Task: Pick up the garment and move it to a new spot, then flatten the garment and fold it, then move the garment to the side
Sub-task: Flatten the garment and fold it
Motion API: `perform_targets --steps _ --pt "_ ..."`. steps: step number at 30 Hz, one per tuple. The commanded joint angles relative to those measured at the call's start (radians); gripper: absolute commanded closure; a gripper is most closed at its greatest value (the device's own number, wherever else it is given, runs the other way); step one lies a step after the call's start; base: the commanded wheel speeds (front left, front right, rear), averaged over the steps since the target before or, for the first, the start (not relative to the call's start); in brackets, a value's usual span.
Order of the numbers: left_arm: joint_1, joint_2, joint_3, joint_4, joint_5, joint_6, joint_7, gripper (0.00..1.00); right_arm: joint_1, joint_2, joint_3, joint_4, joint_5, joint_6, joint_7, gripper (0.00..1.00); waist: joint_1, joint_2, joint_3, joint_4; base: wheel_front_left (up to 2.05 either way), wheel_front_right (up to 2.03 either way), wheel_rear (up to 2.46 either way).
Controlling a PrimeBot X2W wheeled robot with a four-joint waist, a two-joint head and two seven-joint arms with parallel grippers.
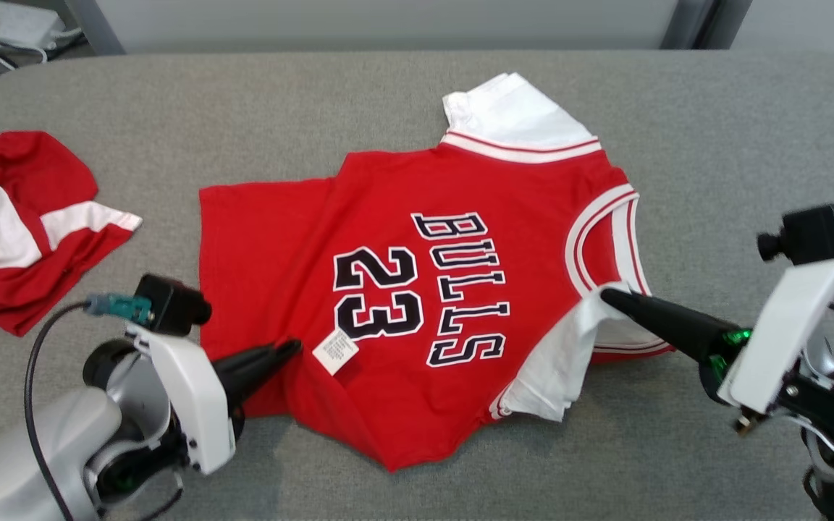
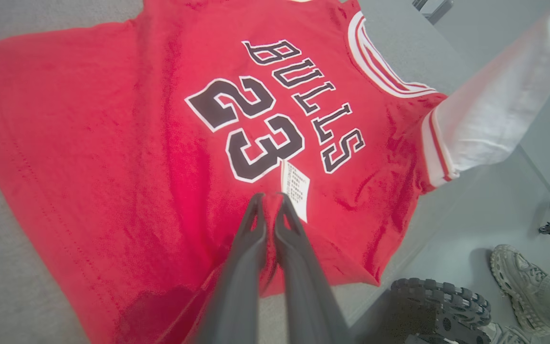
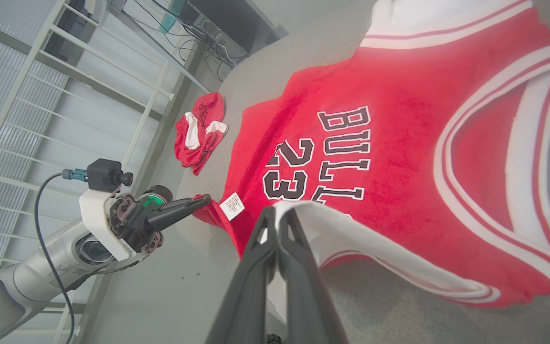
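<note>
The garment (image 1: 417,289) is a red jersey with white sleeves and black "BULLS 23" lettering, spread on the grey table (image 1: 714,130). My left gripper (image 1: 294,349) is shut on its red hem beside the white label (image 1: 335,352), lifting that edge a little. In the left wrist view the left gripper (image 2: 269,197) pinches red cloth of the garment (image 2: 160,119). My right gripper (image 1: 607,294) is shut on the near white sleeve (image 1: 562,362), held up off the table. The right wrist view shows the right gripper (image 3: 277,211) clamping that sleeve's edge (image 3: 351,239) of the garment (image 3: 399,143).
A second red and white piece of clothing (image 1: 19,224) lies crumpled at the table's left side. In the left wrist view a person's shoe (image 2: 523,282) and a robot wheel (image 2: 437,301) show on the floor beyond the table edge. Cables and a rail stand behind the table.
</note>
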Motion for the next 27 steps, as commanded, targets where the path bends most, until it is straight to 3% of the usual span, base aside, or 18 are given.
perform_targets --steps 1,7,10,12,15,18,20,27 --pt "-0.074 0.032 0.047 0.003 0.003 0.000 0.010 1.00 -0.057 -0.001 0.028 -0.012 -0.014 0.005 -0.006 1.00 0.0000 0.0000 0.087 -0.001 0.00 0.00 0.00" --pt "-0.303 -0.041 0.055 0.154 -0.052 0.000 0.206 1.00 -0.382 0.018 0.095 0.197 -0.150 0.005 -0.052 1.00 0.0000 0.0000 0.261 -0.003 0.00 0.00 0.00" --pt "-0.466 -0.061 0.068 0.279 -0.017 0.000 0.251 1.00 -0.609 0.037 0.063 0.373 -0.215 0.005 -0.176 1.00 0.0000 0.0000 0.302 -0.015 0.00 0.00 0.00" --pt "-0.637 -0.084 0.119 0.328 0.098 0.000 0.078 1.00 -0.799 0.042 0.021 0.464 -0.286 0.005 -0.380 1.00 0.0000 0.0000 0.312 -0.024 0.00 0.00 0.00" --pt "-0.862 -0.150 0.250 0.379 0.210 0.000 -0.318 1.00 -1.084 0.045 -0.060 0.533 -0.339 0.005 -0.775 1.00 0.0000 0.0000 0.316 -0.025 0.00 0.00 0.00" --pt "-0.955 -0.181 0.267 0.383 0.244 0.000 -0.401 1.00 -1.213 0.045 -0.014 0.585 -0.307 0.005 -0.947 1.00 0.0000 0.0000 0.291 -0.042 0.00 0.00 0.00" --pt "-0.952 -0.178 0.251 0.385 0.233 0.000 -0.407 1.00 -1.225 0.031 0.019 0.615 -0.272 0.005 -0.963 1.00 0.0000 0.0000 0.286 -0.054 0.00 0.00 0.00" --pt "-0.790 -0.080 0.159 0.374 0.135 0.000 -0.409 1.00 -1.046 -0.055 0.144 0.637 -0.086 0.005 -0.797 1.00 0.0000 0.0000 0.362 -0.103 0.00 0.00 0.00"
